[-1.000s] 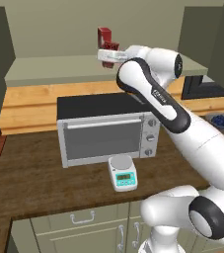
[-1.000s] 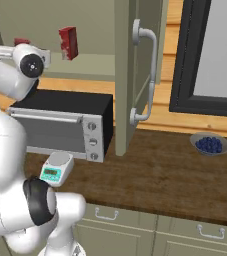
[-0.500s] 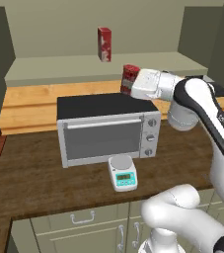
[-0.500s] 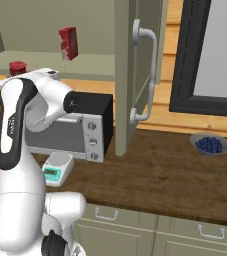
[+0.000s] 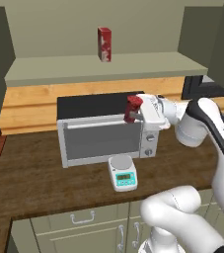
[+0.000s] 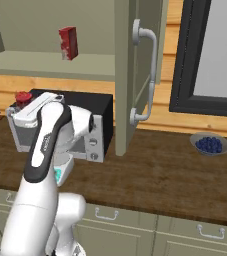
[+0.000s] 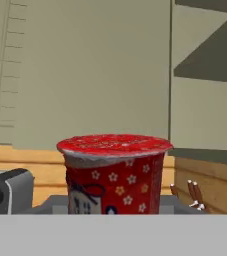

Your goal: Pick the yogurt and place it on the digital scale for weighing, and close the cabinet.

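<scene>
The yogurt (image 5: 132, 107), a short red cup with white flower marks and a flat foil-like lid, sits upright in the claw (image 5: 135, 109), which is clamped on it, above the front right edge of the toaster oven (image 5: 103, 129). It is kept level, likely so it goes down flat. The digital scale (image 5: 122, 172), white with a round grey plate and teal panel, rests on the wooden desk (image 5: 34, 183) just in front of the toaster oven, below and slightly left of the cup. The oven is a boxy metal body with a black top and glass door. Above it, the cabinet (image 6: 135, 75) stands open, its matte olive door swung out, a red-and-white carton (image 5: 104, 44) on its shelf.
</scene>
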Tool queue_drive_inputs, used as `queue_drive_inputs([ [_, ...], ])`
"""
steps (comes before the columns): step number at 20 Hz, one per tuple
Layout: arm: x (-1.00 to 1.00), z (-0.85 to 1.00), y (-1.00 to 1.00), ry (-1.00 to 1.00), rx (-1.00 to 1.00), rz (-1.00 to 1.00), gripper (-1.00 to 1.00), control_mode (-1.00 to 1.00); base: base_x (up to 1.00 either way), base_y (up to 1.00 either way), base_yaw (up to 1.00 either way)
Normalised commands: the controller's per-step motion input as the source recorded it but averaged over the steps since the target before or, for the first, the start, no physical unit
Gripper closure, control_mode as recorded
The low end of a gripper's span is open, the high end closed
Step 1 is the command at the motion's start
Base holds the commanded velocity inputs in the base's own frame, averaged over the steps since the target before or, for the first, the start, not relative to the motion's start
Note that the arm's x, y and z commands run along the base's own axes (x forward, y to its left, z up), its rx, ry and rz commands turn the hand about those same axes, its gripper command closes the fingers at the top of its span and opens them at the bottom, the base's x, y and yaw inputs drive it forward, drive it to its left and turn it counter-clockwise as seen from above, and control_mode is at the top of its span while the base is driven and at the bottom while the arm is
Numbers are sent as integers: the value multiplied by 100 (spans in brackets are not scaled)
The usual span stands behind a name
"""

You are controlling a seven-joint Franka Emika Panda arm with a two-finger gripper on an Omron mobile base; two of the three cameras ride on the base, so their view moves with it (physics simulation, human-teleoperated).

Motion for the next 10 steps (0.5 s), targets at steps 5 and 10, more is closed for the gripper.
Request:
queue_drive_inputs([
  [5,0,-64,-8,-9,-4,16,100,-100,0,0,0],
  [10,0,-49,-2,-3,-1,3,100,-100,0,0,0],
])
